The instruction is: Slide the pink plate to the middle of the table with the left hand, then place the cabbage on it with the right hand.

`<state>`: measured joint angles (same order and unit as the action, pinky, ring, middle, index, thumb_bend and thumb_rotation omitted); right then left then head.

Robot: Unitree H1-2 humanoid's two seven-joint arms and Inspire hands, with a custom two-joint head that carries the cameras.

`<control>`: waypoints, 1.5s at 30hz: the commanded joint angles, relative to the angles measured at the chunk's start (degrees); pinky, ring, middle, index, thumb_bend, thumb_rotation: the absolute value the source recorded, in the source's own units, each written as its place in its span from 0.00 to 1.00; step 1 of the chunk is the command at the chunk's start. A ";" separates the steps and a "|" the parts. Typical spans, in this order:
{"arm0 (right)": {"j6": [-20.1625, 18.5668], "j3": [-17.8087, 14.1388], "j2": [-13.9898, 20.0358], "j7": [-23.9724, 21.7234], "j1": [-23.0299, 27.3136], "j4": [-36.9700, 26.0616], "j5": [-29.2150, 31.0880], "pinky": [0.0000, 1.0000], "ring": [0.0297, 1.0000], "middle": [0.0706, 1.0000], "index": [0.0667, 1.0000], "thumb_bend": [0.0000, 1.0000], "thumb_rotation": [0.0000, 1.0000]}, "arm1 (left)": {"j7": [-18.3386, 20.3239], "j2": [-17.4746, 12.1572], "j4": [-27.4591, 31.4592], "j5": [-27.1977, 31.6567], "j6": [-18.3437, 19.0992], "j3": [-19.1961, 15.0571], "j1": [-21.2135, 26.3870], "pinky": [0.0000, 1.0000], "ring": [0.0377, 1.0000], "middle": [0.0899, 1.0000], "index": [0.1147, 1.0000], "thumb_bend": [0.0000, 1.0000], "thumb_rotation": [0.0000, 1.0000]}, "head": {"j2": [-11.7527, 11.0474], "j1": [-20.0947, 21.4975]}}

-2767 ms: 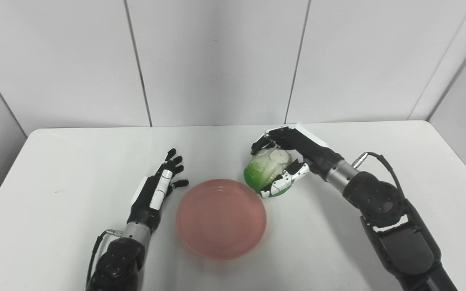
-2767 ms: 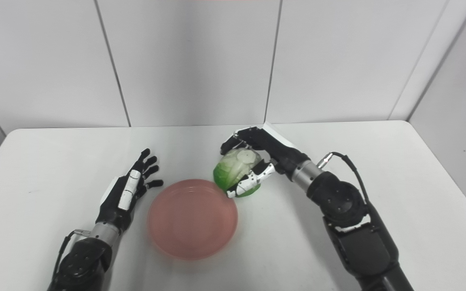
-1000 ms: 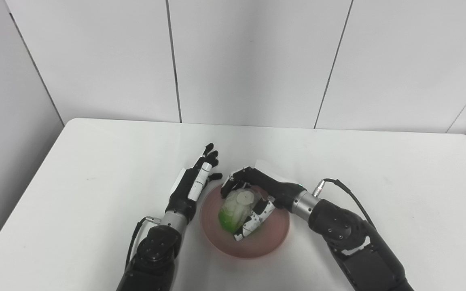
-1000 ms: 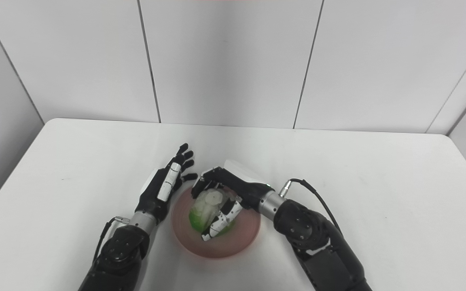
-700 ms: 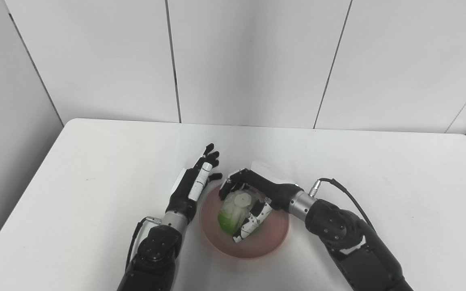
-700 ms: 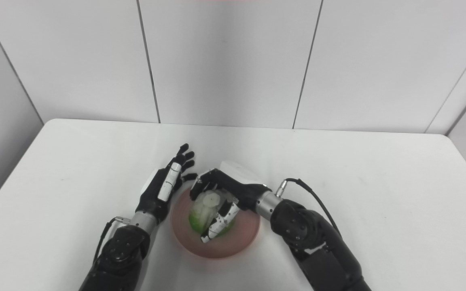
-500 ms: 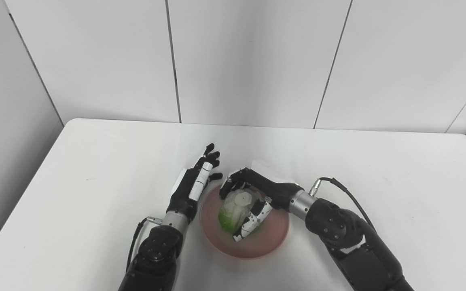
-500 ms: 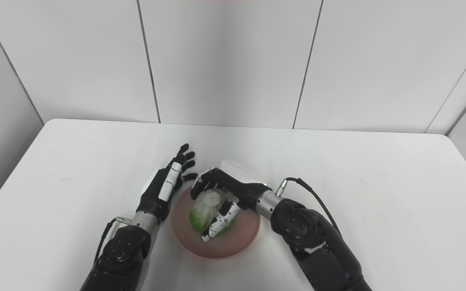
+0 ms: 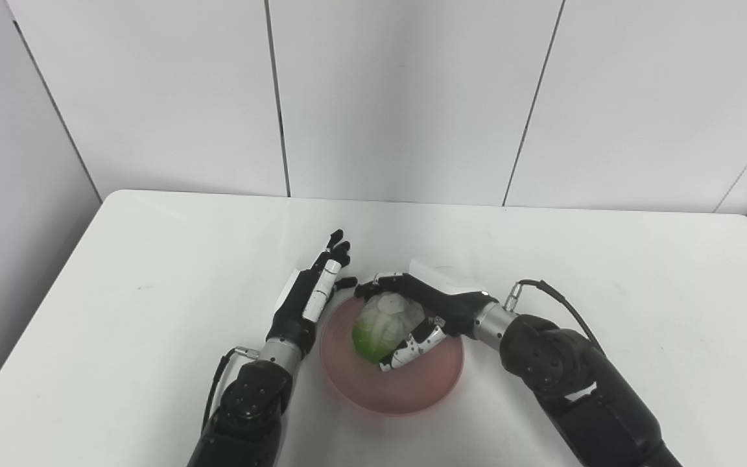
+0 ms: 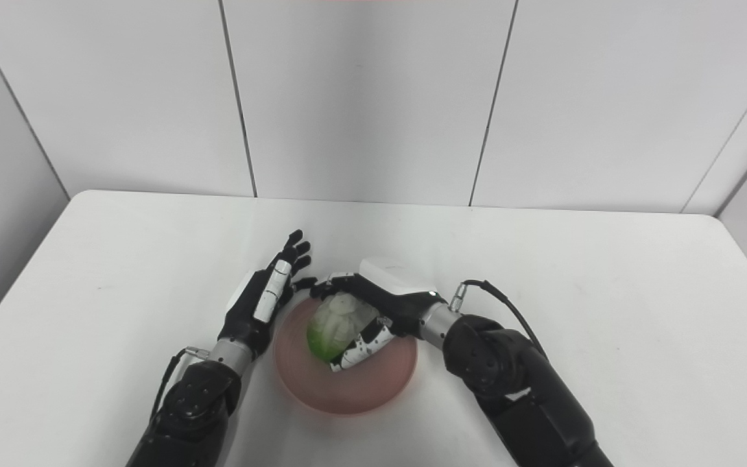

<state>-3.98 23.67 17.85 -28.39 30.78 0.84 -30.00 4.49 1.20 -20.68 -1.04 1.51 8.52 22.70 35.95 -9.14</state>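
The right hand (image 9: 422,311) is curled around the pale green and white cabbage head (image 9: 383,324), its dark fingers (image 9: 373,290) arched over the far side of the cabbage and its black-and-white thumb (image 9: 412,346) lying along the near side. Whether the grip is firm or already loosened cannot be told. The cabbage sits low in the round, translucent pink plate (image 9: 412,389), toward the plate's far left part. The right forearm reaches in from the lower right, lying low across the plate's right rim, with the back of the hand turned up.

The left hand (image 9: 308,301) holds nothing; its fingers (image 9: 334,246) are stretched out and slightly spread, pointing away from the robot. It lies just beside the plate's left rim, and contact cannot be told. The plate stands near the middle of the white surface (image 9: 153,272).
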 commanded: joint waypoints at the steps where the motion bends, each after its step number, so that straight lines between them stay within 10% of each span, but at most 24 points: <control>1: -1.38 -1.05 0.35 -0.27 2.08 -2.39 0.07 0.70 0.78 0.80 0.81 0.99 0.33 | 1.91 1.07 -1.16 -0.06 2.53 1.17 -0.02 0.92 0.96 0.97 0.97 0.72 1.00 | -0.01 -0.06; 23: -2.53 -8.84 -0.53 -1.49 2.59 -9.27 12.89 0.80 0.88 0.94 0.98 1.00 0.45 | 1.28 0.08 -1.59 -2.97 1.66 1.85 -0.12 0.90 0.93 0.95 0.96 0.73 1.00 | -0.31 0.42; 33: -2.42 -14.12 -1.16 6.43 -0.94 -8.87 11.74 0.87 0.95 0.99 1.00 0.96 0.98 | 0.56 0.16 1.43 -2.49 2.17 0.81 -1.49 0.93 0.94 0.95 0.96 0.75 1.00 | -1.06 1.06; 45: -1.42 -23.05 -5.55 16.84 -11.59 -5.19 17.25 0.93 0.98 0.99 0.99 0.82 1.00 | -1.36 0.90 7.62 -1.64 2.14 -1.98 -5.14 0.96 0.95 0.96 0.96 0.75 1.00 | -2.35 1.10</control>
<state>-9.20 1.11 12.62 -13.03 18.48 -3.68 -13.94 3.92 2.28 -13.64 -2.40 3.44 7.10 18.11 33.57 -8.00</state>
